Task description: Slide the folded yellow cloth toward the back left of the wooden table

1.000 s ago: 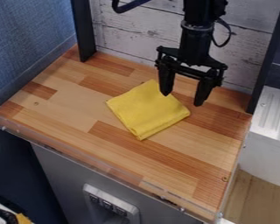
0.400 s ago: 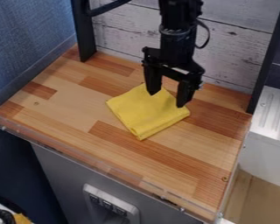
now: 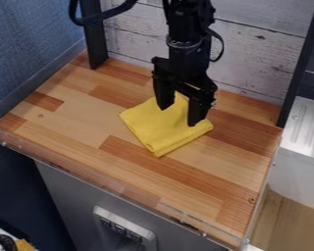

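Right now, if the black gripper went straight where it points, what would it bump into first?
Probably the yellow cloth, lying on the wooden top: the gripper points down over it, jaws apart. I can't tell how big the gap is, if any.

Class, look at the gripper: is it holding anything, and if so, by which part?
Nothing is held. The gripper is open over the folded yellow cloth, which lies flat; whether the fingertips touch it cannot be told.

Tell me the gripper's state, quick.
Gripper: open, fingers apart over the folded yellow cloth, not gripping it; whether the tips touch it, I can't tell.
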Motion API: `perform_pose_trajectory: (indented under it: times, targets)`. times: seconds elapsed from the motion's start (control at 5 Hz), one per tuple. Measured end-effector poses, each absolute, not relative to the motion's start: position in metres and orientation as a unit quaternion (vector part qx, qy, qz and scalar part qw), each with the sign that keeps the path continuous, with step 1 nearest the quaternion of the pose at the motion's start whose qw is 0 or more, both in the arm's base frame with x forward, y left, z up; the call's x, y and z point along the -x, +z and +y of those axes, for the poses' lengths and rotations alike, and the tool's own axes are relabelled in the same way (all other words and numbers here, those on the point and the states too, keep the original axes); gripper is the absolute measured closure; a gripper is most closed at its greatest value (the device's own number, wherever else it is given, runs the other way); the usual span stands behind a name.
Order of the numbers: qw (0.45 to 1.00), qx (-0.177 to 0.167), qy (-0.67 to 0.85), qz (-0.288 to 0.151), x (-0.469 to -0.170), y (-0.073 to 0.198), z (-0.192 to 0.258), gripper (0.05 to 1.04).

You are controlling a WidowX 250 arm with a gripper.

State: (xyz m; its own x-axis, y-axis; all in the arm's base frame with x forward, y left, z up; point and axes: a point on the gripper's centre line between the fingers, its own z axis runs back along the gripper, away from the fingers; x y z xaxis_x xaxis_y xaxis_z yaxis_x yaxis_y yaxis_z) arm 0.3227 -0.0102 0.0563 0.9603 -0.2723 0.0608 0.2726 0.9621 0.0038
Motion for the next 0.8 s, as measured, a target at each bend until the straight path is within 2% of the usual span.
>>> perform_pose_trajectory:
  times: [0.2,0.4,0.6,0.8]
  targets:
    - [0.989,0.002,-0.148,-0.027,-0.321,0.056,-0.007,0.133]
    - [0.987,0.003,-0.156,-0.025,-0.323,0.056,-0.003,0.41]
    - [0.987,0.008,-0.158,-0.012,-0.325,0.052,0.002,0.752]
    - [0.986,0.014,-0.164,0.0,-0.327,0.041,0.002,0.961]
